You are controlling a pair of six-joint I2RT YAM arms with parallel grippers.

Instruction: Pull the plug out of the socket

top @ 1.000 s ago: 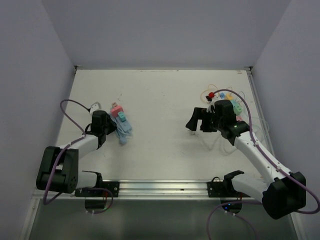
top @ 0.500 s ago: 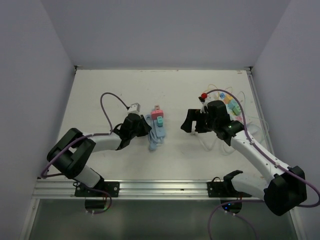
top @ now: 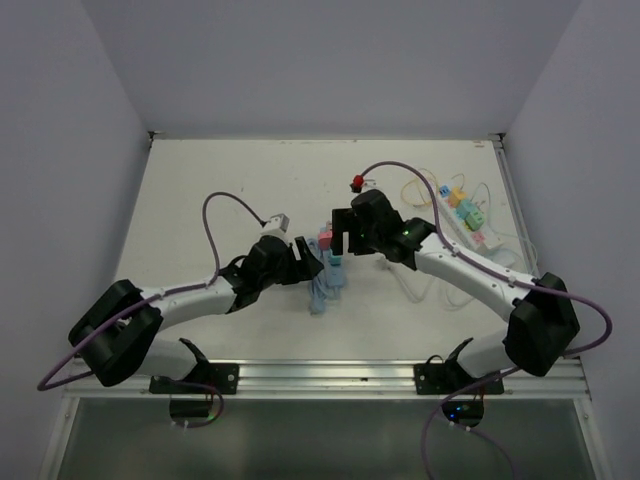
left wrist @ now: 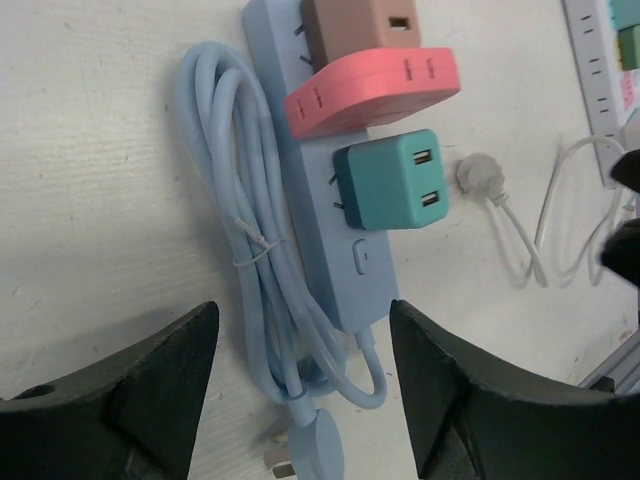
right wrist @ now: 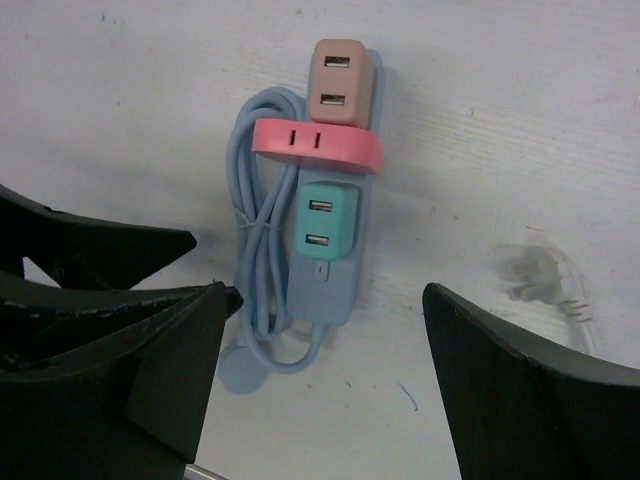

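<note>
A light blue socket strip (left wrist: 318,215) lies flat at the table's centre (top: 322,288), its blue cable (left wrist: 250,270) coiled alongside. Three plugs sit in it: a brown one (left wrist: 355,25), a flat pink one (left wrist: 375,85) and a teal cube (left wrist: 390,180). My left gripper (left wrist: 300,400) hovers open over the strip's cable end, holding nothing. My right gripper (right wrist: 325,380) hangs open above the same strip (right wrist: 335,275), with the teal plug (right wrist: 325,222) and the pink plug (right wrist: 318,145) just ahead of its fingers. In the top view the two grippers (top: 305,258) (top: 340,235) face each other across the strip.
A white power strip (top: 465,215) with several coloured plugs lies at the right, thin white cables trailing round it. A loose white plug (right wrist: 530,268) rests on the table right of the blue strip. Purple walls close in three sides.
My left gripper has brought the blue strip from the left to the table's centre and opened off it. My right gripper has swung left from the white strip to above the blue one.
</note>
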